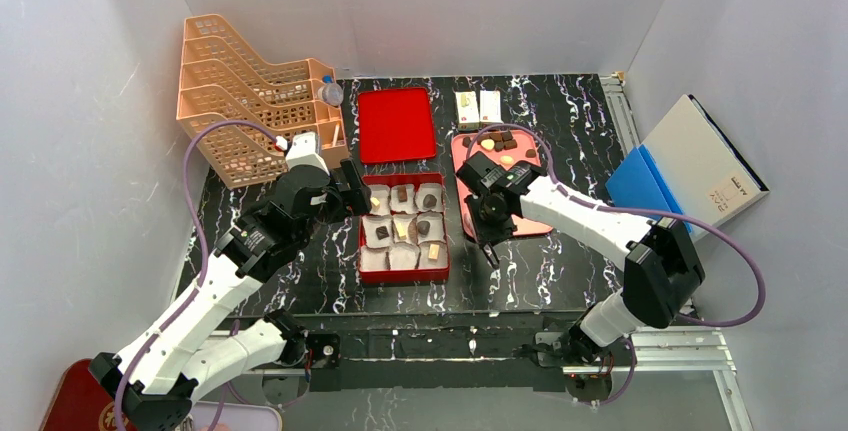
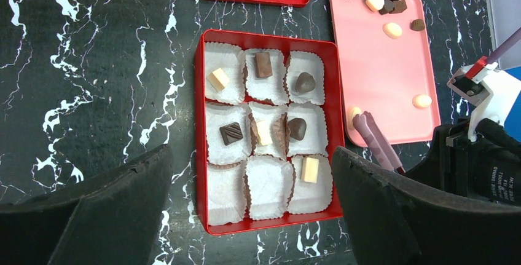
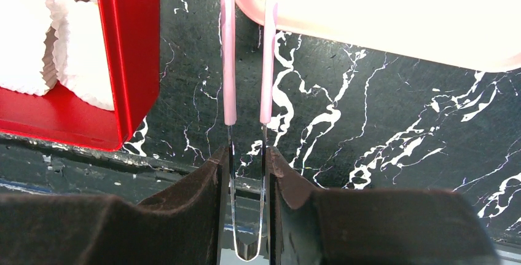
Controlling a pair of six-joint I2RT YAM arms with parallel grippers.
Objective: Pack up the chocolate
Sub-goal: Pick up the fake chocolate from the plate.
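Holding seven chocolates (image 2: pixel 263 64) in nine cups (image 2: pixel 268 185), the red box (image 2: pixel 199 154) lies under the spread left gripper (image 2: pixel 250 151); the right gripper (image 3: pixel 246 154) clamps pink tweezers (image 3: pixel 228 62).

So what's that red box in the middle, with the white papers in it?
A shallow glossy red box, rectangular, lies flat on the black marbled table, beside the pink tray. Nine white crinkled paper cups line it, three by three. Seven hold one chocolate each, dark or pale; two in an end row are empty.

On the tabletop (image 1: pixel 560 261), the box (image 2: pixel 198 123) sits centre, its lid (image 1: pixel 396 124) behind it, the tray (image 2: pixel 381 74) holding loose chocolate (image 2: pixel 381 0) right, the rack (image 1: pixel 240 101) behind-left.
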